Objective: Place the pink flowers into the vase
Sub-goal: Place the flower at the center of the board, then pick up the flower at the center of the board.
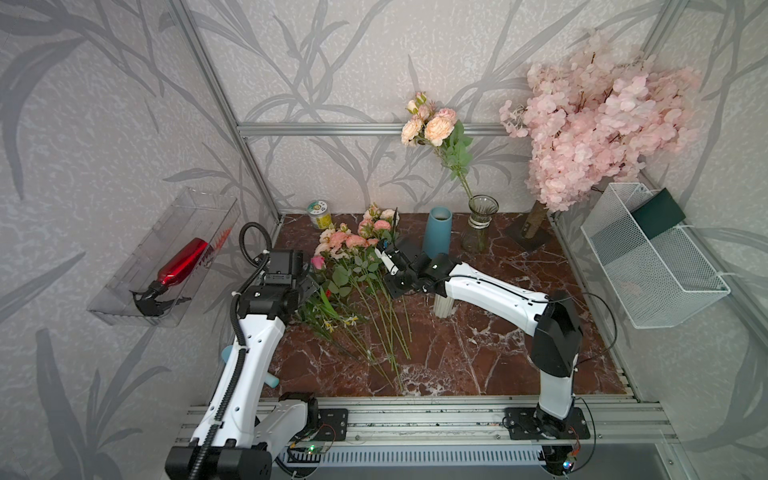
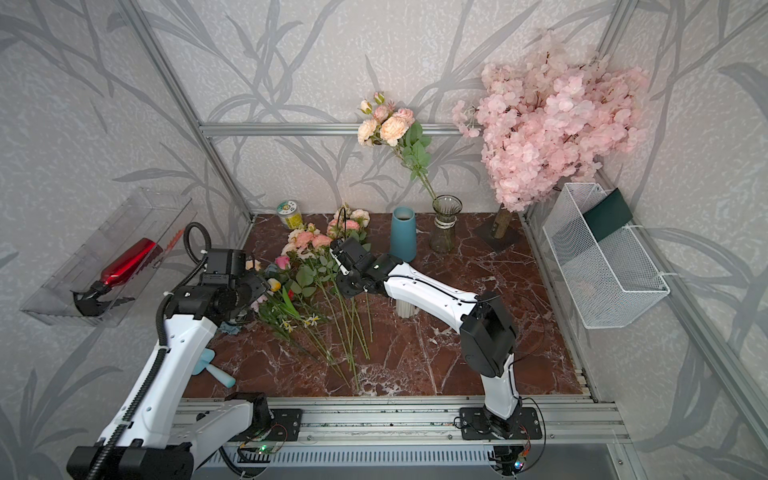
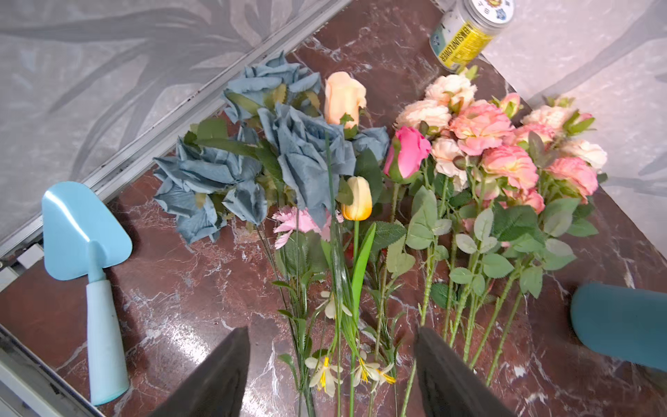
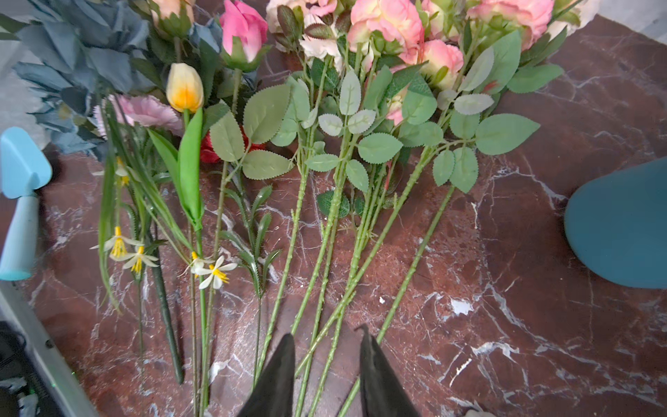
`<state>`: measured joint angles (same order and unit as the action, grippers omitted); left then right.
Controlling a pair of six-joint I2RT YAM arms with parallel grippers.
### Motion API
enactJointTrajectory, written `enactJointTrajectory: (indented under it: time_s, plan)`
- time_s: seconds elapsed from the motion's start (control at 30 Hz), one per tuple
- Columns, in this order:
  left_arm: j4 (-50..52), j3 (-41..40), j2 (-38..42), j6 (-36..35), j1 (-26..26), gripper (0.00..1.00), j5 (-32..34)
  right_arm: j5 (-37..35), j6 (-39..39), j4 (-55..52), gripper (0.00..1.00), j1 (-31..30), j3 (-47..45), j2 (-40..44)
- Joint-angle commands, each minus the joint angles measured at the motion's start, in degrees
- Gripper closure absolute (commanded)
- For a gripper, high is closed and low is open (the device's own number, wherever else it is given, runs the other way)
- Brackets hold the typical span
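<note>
The pink flowers (image 3: 505, 220) lie flat on the tabletop (image 1: 498, 332), heads toward the back wall and long green stems fanned toward the arms and crossing one another. One matching spray (image 1: 434, 126) already stands in the glass vase (image 1: 482, 220), well apart from the pile. The right pincer (image 4: 326, 332) hangs just over the bare lower stems, its jaws parted and gripping nothing. I'd want it to settle on a single stem below the leaves, where the stems spread apart, so it doesn't drag up a neighbour. The carry then has to pass the blue vase (image 1: 438, 232) and bring the stem end down into that narrow glass mouth. The left pincer (image 3: 332, 329) is wide open and empty over the tulip (image 3: 355, 198), not a task flower.
</note>
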<state>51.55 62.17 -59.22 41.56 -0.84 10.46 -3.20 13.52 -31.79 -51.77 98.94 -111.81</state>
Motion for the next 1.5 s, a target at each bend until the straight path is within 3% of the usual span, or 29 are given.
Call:
enactJointTrajectory:
  time_s: [0.0,0.13,0.3,0.67,1.27,1.47]
  plan:
    - [-0.70,1.24,0.68,-7.35,0.31,0.28,-5.33,-3.89,0.22,0.05,0.68,-0.20,3.58,-3.29]
    - [-2.67,3.44,0.11,-12.88,0.41,0.28,-10.23,-7.31,-0.14,1.31,0.68,-0.26,6.43,-7.33]
    - [-4.71,4.40,-1.58,-17.36,0.44,0.28,-10.58,-7.75,0.82,1.07,0.67,-0.15,12.98,-13.87]
    - [-6.55,0.43,1.04,-15.90,2.50,0.27,-8.96,-5.94,5.81,0.24,0.66,0.70,26.63,-26.93]
    - [-6.36,-0.34,-0.10,-14.68,4.98,0.27,-11.43,-3.47,6.29,-12.86,0.68,1.14,43.43,-37.00]
    - [-6.55,-0.57,-0.07,-14.58,5.63,0.27,-11.87,-3.92,6.45,-14.44,0.68,1.21,44.87,-38.44]
